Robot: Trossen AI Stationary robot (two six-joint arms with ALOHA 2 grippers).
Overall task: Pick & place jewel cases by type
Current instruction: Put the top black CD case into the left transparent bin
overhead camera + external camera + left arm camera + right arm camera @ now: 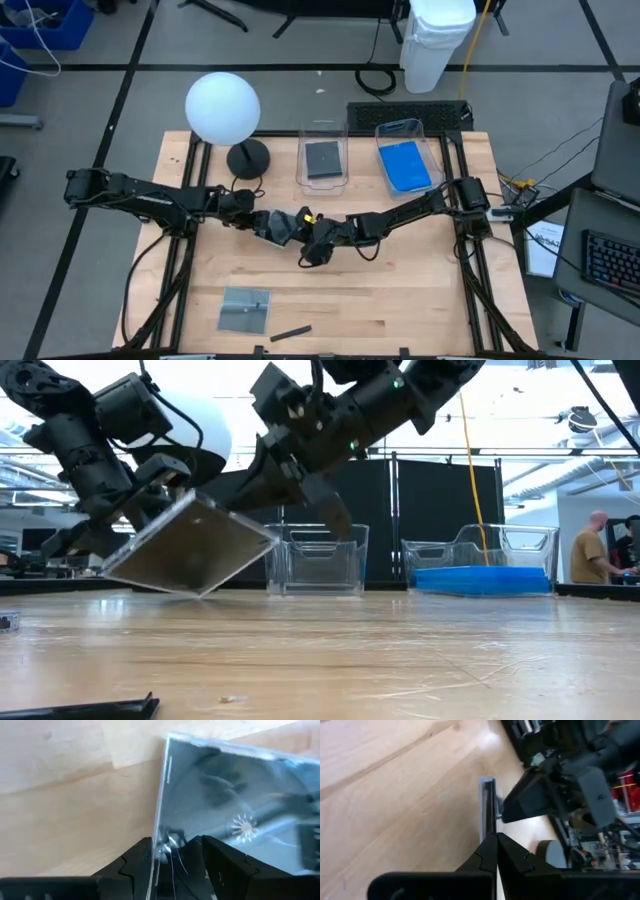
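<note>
A dark grey jewel case (190,545) hangs tilted in the air over the table's middle, between both grippers. My left gripper (278,224) reaches in from the left and is open around its edge. My right gripper (308,250) comes from the right, its fingers shut at the case's opposite edge. A second grey case (245,310) lies flat near the front left. Another dark case (322,160) lies in the middle clear tub (300,170). Blue cases (406,166) lie in the right tub (400,125). My left gripper (175,842) has the case's corner (161,837) between its two fingers; the case stands slanted in the gap, its glossy face (225,795) turned outward. The case is lifted clear of the table. My right gripper (496,836) is shut at the case's thin edge (487,815), which lines up with the fingertips. It seems pinched only at their free ends. The fingers slant down toward the table's near left.
A white globe lamp (222,105) on a dark base (247,158) stands at the far left. A small dark stick (290,333) lies at the near edge. The two tubs line the far side. A person (592,550) stands beyond the table.
</note>
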